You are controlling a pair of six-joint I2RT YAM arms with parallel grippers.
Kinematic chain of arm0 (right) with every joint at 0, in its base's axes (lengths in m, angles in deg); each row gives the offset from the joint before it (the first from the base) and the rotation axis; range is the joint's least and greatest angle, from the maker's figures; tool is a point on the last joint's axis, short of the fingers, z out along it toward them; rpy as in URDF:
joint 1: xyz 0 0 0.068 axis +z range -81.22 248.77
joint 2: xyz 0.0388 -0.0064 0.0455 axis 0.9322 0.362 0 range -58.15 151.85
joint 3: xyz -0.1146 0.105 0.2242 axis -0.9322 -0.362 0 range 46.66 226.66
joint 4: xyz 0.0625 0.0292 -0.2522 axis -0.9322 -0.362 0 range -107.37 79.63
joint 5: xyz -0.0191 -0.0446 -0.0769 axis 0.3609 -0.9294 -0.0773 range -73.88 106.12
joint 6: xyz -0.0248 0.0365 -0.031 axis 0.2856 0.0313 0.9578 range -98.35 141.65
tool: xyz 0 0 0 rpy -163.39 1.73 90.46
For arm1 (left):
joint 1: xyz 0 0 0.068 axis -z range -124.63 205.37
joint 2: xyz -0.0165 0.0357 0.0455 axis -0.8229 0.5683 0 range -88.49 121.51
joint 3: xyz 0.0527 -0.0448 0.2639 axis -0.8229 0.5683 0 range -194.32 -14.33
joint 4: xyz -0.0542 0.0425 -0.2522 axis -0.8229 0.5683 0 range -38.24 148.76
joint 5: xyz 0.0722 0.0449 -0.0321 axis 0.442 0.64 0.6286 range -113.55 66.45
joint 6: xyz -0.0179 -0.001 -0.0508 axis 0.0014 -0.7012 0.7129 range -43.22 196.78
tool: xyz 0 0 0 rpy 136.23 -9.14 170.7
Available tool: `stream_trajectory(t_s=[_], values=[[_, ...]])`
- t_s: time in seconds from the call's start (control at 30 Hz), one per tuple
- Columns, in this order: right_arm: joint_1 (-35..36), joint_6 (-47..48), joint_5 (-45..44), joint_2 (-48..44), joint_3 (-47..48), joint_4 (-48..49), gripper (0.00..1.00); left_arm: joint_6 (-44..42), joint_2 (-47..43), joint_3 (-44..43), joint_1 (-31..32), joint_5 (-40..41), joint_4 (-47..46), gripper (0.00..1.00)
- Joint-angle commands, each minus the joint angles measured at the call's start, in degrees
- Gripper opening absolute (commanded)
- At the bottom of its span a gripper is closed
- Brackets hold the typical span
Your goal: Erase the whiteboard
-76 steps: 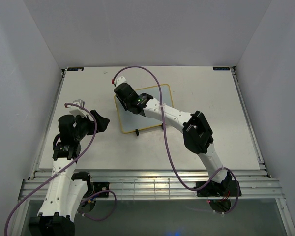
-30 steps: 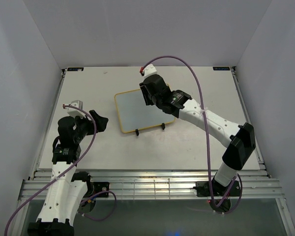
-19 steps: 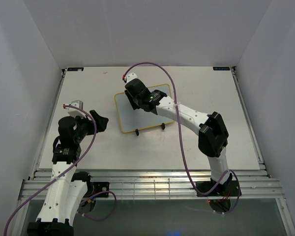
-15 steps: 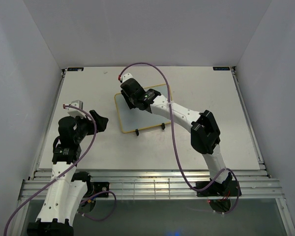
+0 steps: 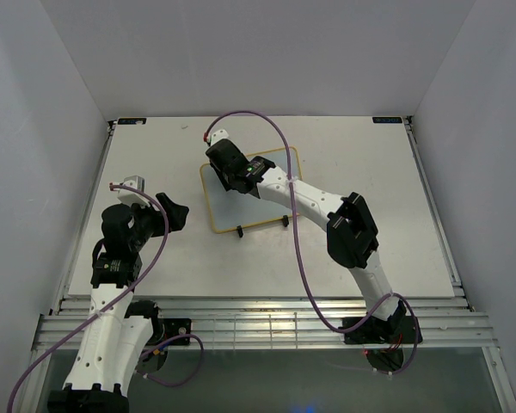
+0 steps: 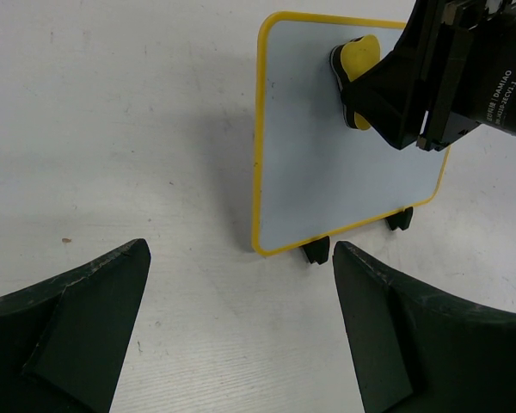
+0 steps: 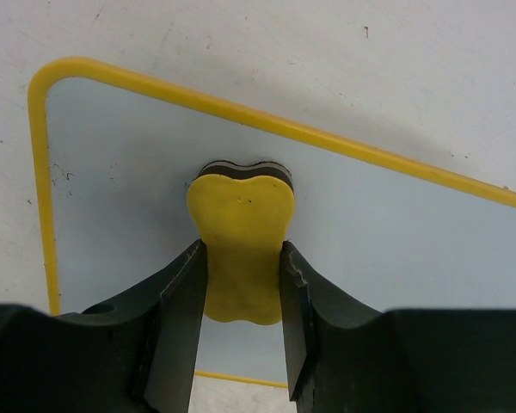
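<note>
Smooth round-cornered whiteboard [image 7: 120,189], waisted yellow eraser [image 7: 241,228] in right gripper [image 7: 242,288]

The right gripper [image 7: 243,275] now presses the eraser [image 7: 241,225] seemingly near the whiteboard's [image 7: 112,189] far-left corner, by its left edge.

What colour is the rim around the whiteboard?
Yellow. The whiteboard has a thin yellow rim, best seen in the left wrist view.

A white tabletop [image 5: 370,198] is shown. On it a whiteboard [image 6: 327,155] is set on black stand feet [image 6: 316,252], directly beneath the right pincer [image 7: 241,258] and ahead of the left pincer [image 6: 241,258].
</note>
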Motion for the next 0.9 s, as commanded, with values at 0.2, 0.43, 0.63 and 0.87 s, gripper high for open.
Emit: stream_trajectory(t_s=[0.2,0.43,0.63,0.87], values=[[0.6,1.1,-1.5,1.9,4.7,0.8,0.28,0.1,-0.6,-1.2,0.2,0.1,0.4,0.98],[0.6,1.6,-1.8,3.2,5.4,0.6,0.28,0.1,-0.3,-1.3,0.2,-0.2,0.3,0.98],[1.4,1.9,-2.9,1.6,2.7,0.3,0.28,0.1,-0.3,-1.3,0.2,-0.6,0.3,0.98],[2.5,1.6,-4.4,-0.1,-1.5,0.4,0.27,0.0,-0.1,-1.2,0.2,-0.9,0.2,0.98]])
